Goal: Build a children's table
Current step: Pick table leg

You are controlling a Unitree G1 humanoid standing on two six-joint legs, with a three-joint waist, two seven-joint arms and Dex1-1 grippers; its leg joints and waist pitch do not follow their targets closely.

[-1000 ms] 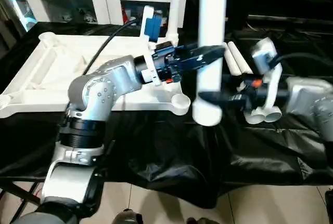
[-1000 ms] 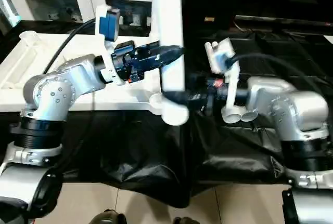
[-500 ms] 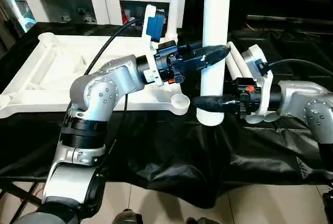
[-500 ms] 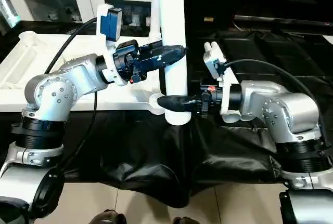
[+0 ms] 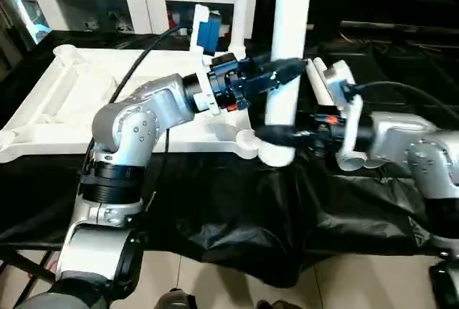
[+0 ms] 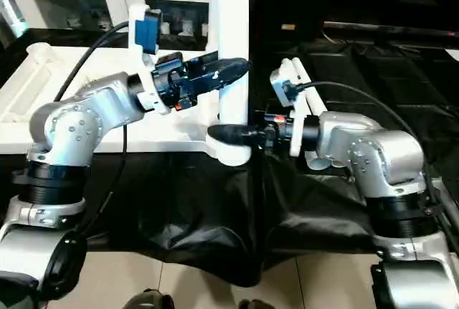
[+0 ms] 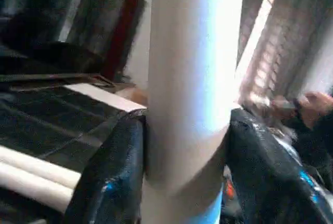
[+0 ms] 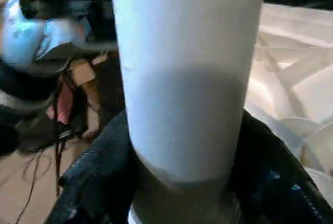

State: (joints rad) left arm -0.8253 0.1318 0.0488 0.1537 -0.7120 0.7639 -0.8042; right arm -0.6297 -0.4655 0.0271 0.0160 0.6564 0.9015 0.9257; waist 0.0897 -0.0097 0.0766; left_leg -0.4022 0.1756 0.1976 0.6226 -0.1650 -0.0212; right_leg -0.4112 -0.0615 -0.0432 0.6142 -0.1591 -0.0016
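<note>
Two pincers are now gripping one upright leg: our left pincer is holding it higher up, and our right pincer, open wide a second ago, is clamping near its lower end. We are holding the leg just beside the tabletop's near corner socket, so seating it looks next. Its top is cut off, and whether its foot is touching the socket is hard to tell.

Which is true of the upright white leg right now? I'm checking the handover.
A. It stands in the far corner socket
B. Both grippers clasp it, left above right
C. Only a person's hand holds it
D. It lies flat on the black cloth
B: the left gripper clasps the leg higher up, the right gripper near its lower end.
</note>
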